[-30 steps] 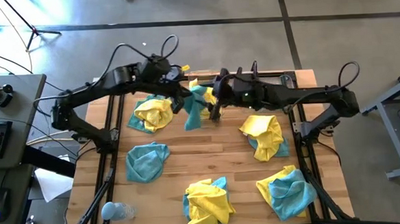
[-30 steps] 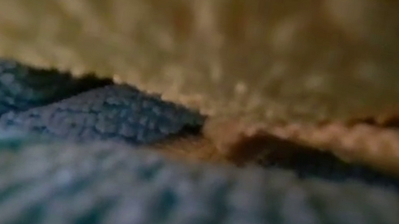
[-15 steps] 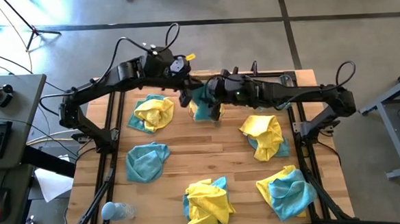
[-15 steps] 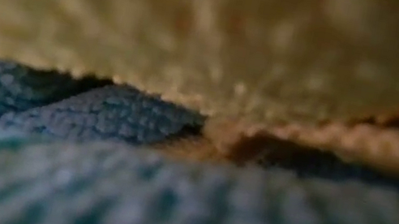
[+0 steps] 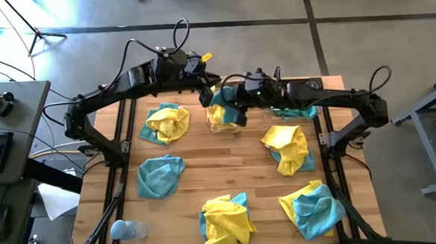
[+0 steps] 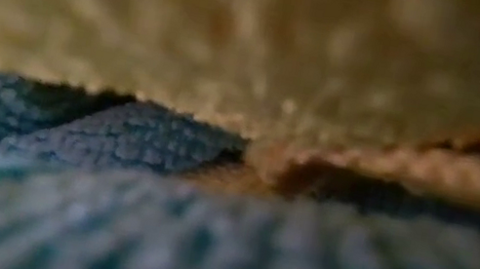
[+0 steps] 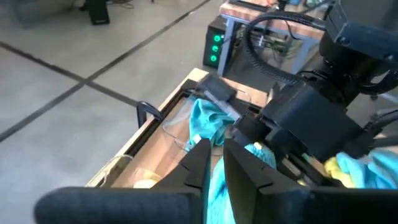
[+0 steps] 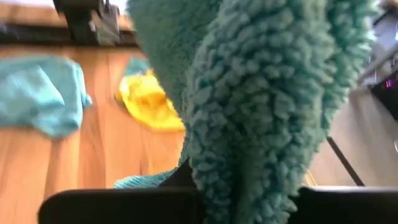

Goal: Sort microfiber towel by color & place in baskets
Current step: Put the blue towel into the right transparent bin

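A teal microfiber towel [image 5: 218, 99] hangs bunched between my two grippers at the table's far edge, above a clear basket [image 7: 174, 134] that holds yellow cloth [image 5: 219, 120]. My right gripper [image 5: 232, 105] is shut on the towel [image 8: 261, 93], which fills the right wrist view. My left gripper [image 5: 205, 93] stands just left of it. Its fingers [image 7: 199, 163] are slightly apart, and teal cloth [image 7: 217, 183] shows in the gap. Other yellow and teal towels lie loose on the table. My right gripper holds the teal towel by a thick bunched fold [image 8: 249, 162], several layers, coming at it from the table's right. The cloth itself hides the fingertips. The towel is lifted off the table and sags slack over the basket. Whether my left gripper touches the towel, I cannot tell.
Towel heaps lie at the far left [image 5: 166, 123], left middle [image 5: 161, 176], right middle [image 5: 288, 147], near middle [image 5: 227, 222] and near right [image 5: 312, 207]. A pale bottle [image 5: 125, 230] lies at the near left corner. Cloth pressed against the lens blocks the low view [image 6: 240, 135].
My left gripper has carried the hanging teal towel up and toward the far edge. My right gripper has moved down onto the towel and taken hold of it. The towel, which hung long below my left gripper, is now bunched between the two grippers.
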`<state>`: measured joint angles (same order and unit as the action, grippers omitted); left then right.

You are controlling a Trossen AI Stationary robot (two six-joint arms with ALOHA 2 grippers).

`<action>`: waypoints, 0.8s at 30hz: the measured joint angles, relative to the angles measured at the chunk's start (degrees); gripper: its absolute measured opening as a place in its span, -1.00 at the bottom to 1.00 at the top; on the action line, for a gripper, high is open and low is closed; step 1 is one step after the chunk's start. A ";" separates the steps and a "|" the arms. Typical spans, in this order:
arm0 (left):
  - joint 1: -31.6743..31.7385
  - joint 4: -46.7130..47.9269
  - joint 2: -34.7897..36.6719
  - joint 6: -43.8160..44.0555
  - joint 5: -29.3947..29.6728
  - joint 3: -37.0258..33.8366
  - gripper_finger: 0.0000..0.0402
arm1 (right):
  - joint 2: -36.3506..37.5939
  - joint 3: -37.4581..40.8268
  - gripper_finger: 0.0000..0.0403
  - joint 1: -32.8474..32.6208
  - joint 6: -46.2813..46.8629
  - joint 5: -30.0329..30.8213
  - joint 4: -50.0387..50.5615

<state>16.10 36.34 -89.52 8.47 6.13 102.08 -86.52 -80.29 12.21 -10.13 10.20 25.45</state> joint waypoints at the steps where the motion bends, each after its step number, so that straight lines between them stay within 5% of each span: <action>1: 0.21 0.09 0.00 0.59 0.09 0.00 -0.79 | 0.62 0.00 -0.91 0.66 -0.12 -0.01 2.14; 12: 0.37 7.85 0.00 2.68 0.13 0.00 -0.61 | 7.68 0.20 -0.98 14.86 -2.02 0.17 25.93; 24: -2.33 6.07 0.15 7.13 1.93 -9.04 -0.73 | 9.04 15.00 -0.99 34.29 -8.45 -4.78 24.16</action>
<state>13.77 42.41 -89.36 15.60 8.06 93.04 -77.47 -65.29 46.50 -18.57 5.42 49.61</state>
